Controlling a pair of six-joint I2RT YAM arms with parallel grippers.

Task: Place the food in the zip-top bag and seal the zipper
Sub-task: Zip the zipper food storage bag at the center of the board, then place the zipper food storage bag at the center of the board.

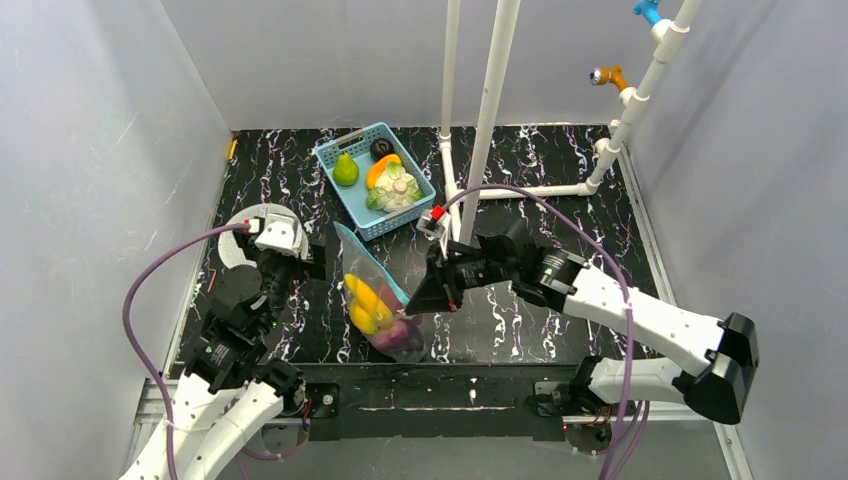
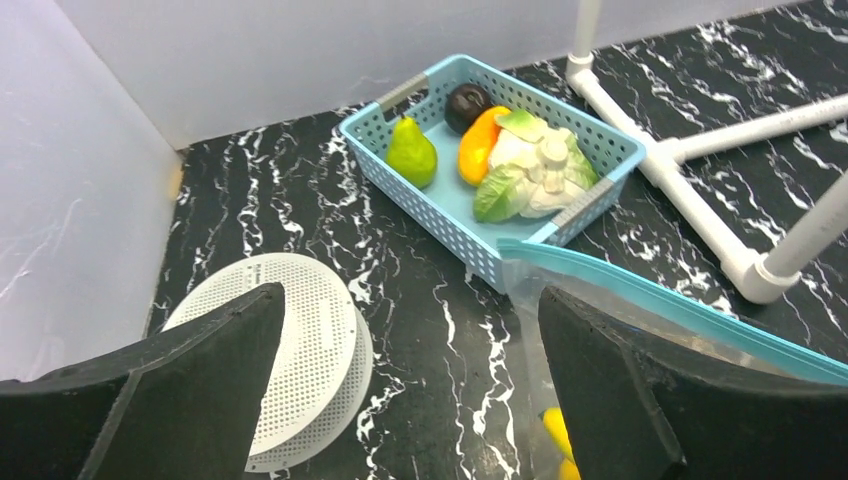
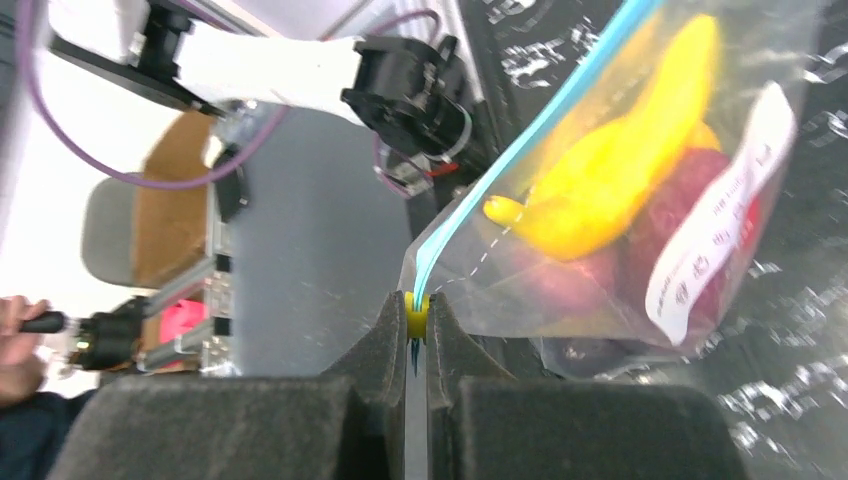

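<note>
My left gripper (image 2: pixel 410 295) spread wide at nine o'clock, only my right gripper (image 3: pixel 417 322) pinches the thin teal-blue zipper (image 3: pixel 520 140) of the clear floppy zip-top bag (image 1: pixel 362 262) at table centre, so the curved yellow banana (image 3: pixel 600 180) inside may drag it free.

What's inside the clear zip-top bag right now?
Through the zip-top bag: a yellow banana with dark red-purple pieces. A white label covers part of them, so their number is unclear.
</note>
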